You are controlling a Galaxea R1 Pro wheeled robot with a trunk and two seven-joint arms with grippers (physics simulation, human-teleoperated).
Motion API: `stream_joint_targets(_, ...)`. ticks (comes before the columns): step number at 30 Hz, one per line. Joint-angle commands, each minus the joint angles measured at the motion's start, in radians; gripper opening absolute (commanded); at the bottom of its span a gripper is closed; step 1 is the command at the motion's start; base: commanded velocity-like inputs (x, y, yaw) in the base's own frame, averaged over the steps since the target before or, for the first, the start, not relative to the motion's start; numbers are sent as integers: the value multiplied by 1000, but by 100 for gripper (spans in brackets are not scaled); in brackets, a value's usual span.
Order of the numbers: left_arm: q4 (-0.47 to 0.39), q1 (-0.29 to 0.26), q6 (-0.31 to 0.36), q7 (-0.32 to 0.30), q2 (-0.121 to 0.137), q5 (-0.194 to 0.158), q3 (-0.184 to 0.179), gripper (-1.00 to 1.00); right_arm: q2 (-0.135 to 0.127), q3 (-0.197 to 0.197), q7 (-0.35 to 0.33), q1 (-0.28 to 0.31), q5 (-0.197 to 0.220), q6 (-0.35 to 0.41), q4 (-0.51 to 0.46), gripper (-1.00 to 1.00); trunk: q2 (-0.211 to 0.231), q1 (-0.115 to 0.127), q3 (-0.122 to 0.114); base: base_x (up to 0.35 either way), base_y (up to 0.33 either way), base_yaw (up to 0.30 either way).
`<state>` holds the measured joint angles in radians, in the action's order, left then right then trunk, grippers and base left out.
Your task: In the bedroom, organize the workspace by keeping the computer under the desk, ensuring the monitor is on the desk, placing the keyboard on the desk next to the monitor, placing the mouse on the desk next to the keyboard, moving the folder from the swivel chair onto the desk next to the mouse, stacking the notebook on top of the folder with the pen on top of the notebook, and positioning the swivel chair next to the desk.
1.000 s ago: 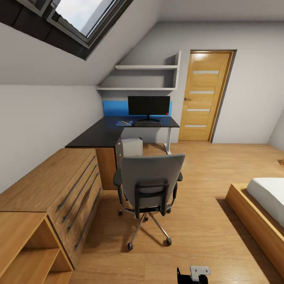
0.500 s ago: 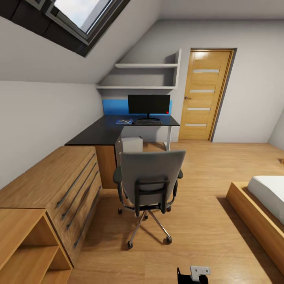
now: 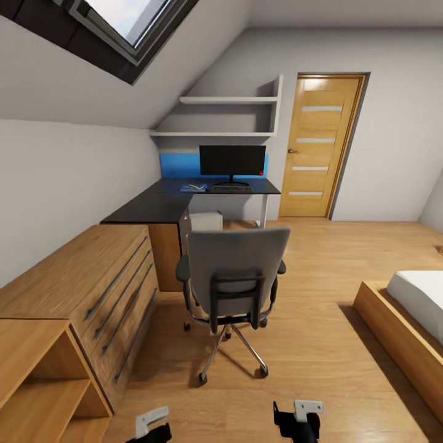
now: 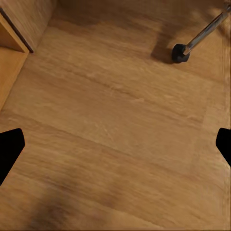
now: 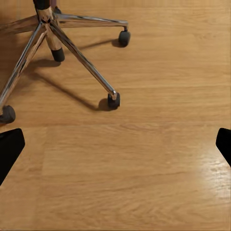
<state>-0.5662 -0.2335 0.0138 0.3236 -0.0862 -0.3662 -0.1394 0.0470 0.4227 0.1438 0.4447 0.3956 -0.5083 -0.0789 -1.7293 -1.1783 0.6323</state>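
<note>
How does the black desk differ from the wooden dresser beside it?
The desk has a black L-shaped top, while the dresser is light wood all over. The desk is open underneath on its far side, resting on a white leg; the dresser is a closed block with long dark handles across its front. The desk carries the monitor and keyboard; nothing shows on the dresser's top. Both stand along the left wall, end to end.

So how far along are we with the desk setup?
Mostly done: the monitor, keyboard and blue folder with something on it sit on the desk, and the computer stands underneath. Mouse and pen are too small to confirm. Both tools, the left tool and the right tool, are open and empty. The swivel chair still needs pushing in.
</note>
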Motion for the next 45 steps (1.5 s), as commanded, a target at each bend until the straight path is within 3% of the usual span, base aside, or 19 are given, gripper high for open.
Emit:
stream_joint_targets(1,-1,-20,21,9,0,-9,-6,100,-1,8,6,2,6,17,-13,100,-8,-4,4,0,0,0)
stream_joint_targets(7,0,-156,139,8,-14,-11,-6,100,-8,7,6,38,9,216,-97,100,-50,-27,23,0,0,0)
stream_joint_targets(8,0,-192,174,7,-27,-11,-7,100,-9,7,5,61,9,271,-119,100,-57,-31,26,0,0,0)
stream_joint_targets(15,0,-314,257,6,-67,-10,-8,100,-33,5,0,176,15,440,-153,100,-106,-58,48,0,0,0)
stream_joint_targets(17,4,-356,270,6,-81,-10,-8,100,-53,4,-19,228,30,501,-158,100,-120,-65,55,0,0,0)
stream_joint_targets(18,14,-392,277,5,-88,-9,-8,100,-64,3,-60,271,60,568,-161,100,-127,-69,58,0,0,0)
stream_joint_targets(24,91,-433,259,0,-88,-7,-11,100,-60,4,-160,337,151,699,-169,100,-169,-92,77,0,0,0)
stream_joint_targets(29,158,-437,167,-3,-88,-8,-12,100,-36,4,-170,343,160,691,-164,100,-204,-111,92,0,0,0)
stream_joint_targets(30,178,-437,124,-4,-88,-8,-12,100,-33,4,-170,344,161,666,-162,100,-211,-115,95,0,0,0)
stream_joint_targets(34,207,-437,56,-4,-88,-7,-11,100,-27,6,-170,345,160,614,-161,100,-239,-130,108,0,0,0)
stream_joint_targets(45,216,-437,33,-3,-88,-7,-11,100,-27,5,-167,345,162,585,-163,100,-316,-173,142,0,0,0)
